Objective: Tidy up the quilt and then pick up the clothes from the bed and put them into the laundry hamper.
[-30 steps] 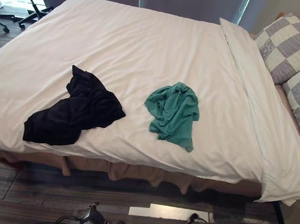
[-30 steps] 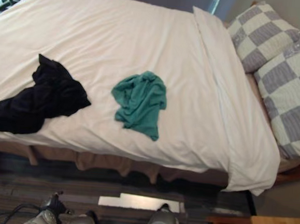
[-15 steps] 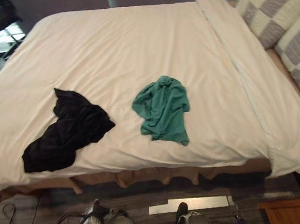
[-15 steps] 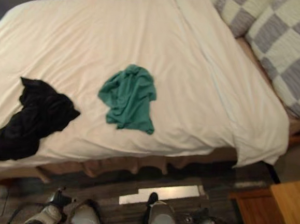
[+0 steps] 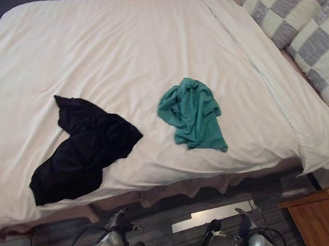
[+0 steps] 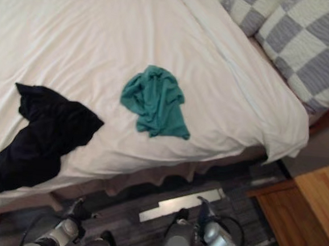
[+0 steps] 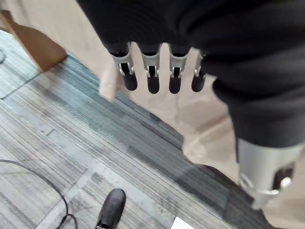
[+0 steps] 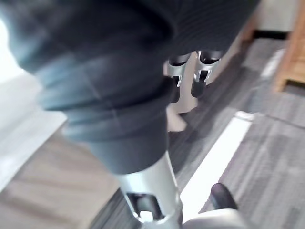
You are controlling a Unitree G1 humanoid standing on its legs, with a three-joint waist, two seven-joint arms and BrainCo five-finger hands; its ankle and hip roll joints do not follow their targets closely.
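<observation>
Now the white quilt (image 5: 130, 52) lies spread smooth over the bed, and everything else sits in relation to it. Toward its left near edge a black garment (image 5: 85, 151) lies crumpled, one end close to the quilt's overhang. Near the quilt's middle, well apart from the black one, a teal green shirt (image 5: 192, 114) lies bunched. At the quilt's far right end grey-and-white checked pillows (image 6: 307, 43) rest against it. Beyond the quilt's right near corner stands a wooden nightstand (image 6: 302, 216). The left hand (image 7: 152, 76) hangs over the striped carpet (image 7: 71, 143) beside the bed, fingers straight and relaxed, holding nothing. The right hand (image 8: 198, 76) hangs likewise, fingers loose and empty.
</observation>
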